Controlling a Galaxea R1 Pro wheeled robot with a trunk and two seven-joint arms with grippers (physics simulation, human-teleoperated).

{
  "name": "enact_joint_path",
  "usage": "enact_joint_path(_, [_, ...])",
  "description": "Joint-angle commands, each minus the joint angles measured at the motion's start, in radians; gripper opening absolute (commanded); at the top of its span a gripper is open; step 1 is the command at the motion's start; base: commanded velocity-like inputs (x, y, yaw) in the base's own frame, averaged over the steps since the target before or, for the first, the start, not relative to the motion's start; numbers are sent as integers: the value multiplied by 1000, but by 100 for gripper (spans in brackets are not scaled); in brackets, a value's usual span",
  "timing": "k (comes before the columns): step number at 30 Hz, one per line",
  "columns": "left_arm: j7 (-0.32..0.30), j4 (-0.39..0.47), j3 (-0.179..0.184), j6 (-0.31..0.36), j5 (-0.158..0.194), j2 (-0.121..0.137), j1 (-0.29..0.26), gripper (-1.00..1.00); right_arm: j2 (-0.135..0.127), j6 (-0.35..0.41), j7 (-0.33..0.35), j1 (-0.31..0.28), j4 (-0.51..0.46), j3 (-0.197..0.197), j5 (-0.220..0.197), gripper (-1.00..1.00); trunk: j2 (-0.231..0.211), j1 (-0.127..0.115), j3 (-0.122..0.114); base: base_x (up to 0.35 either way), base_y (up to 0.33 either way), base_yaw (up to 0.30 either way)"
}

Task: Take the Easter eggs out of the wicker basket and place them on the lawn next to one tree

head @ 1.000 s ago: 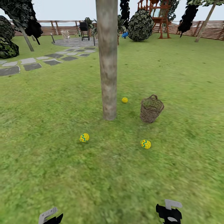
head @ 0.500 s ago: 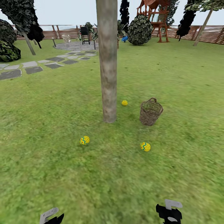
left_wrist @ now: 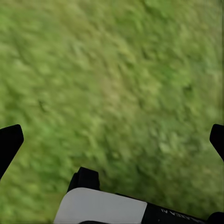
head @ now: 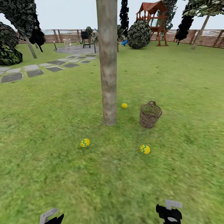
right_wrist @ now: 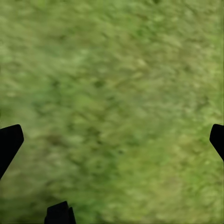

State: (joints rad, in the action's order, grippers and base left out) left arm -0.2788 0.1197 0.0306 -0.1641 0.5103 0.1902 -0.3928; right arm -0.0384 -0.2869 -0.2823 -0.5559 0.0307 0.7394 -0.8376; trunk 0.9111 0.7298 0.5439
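A tall tree [head: 108,62] with a bare grey-brown trunk stands in the middle of the lawn [head: 174,84]. Three yellow Easter eggs lie on the grass around it. One egg [head: 124,105] sits just past the trunk, between the tree and the wicker basket [head: 150,114]. A second egg [head: 85,142] lies on the near side of the trunk, a little to the left. The third egg [head: 145,149] lies on the near side of the basket, apart from it.

The basket stands to the right of the tree, tipped a bit, with its small loop handle on top. No egg can be seen inside it, though its bottom is hard to make out.

Far back, a brown wooden fence [head: 211,37] runs round the garden. A red playset [head: 154,18] stands there, and a path of flat grey stones [head: 34,70] runs off to the left. Dark bushes [head: 140,29] grow near the playset.

At the bottom of the head view, the left gripper [head: 51,217] and the right gripper [head: 169,213] just peek in, well apart from the eggs. In the left wrist view, the left gripper [left_wrist: 112,140] has its dark fingers [left_wrist: 9,142] spread wide over blurry grass, holding nothing. In the right wrist view, the right gripper [right_wrist: 112,140] also has its fingers [right_wrist: 9,142] spread wide over grass, and it holds nothing.
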Motion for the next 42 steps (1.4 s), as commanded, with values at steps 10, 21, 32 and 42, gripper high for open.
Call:
enact_joint_path(10, [0, 0, 0, 0, 0, 0, 0, 100, 0, 0, 0, 0, 0, 0, 0, 100, -70, -38, -48, 0, 0, 0])
enact_joint_path(21, [0, -1, 0, 0, 0, 0, 0, 100, 0, 0, 0, 1, -1, 0, 0, 100, -147, -81, -100, 0, 0, 0])
enact_joint_path(32, [0, 0, 0, 0, 0, 0, 0, 100, 5, 0, 0, 0, -6, 0, 0, 100, -224, -123, -153, 0, 0, 0])
enact_joint_path(42, [0, -1, 0, 0, 0, 0, 0, 100, 5, 0, 0, 0, -4, 0, 0, 100, -245, -134, -178, 0, 0, 0])
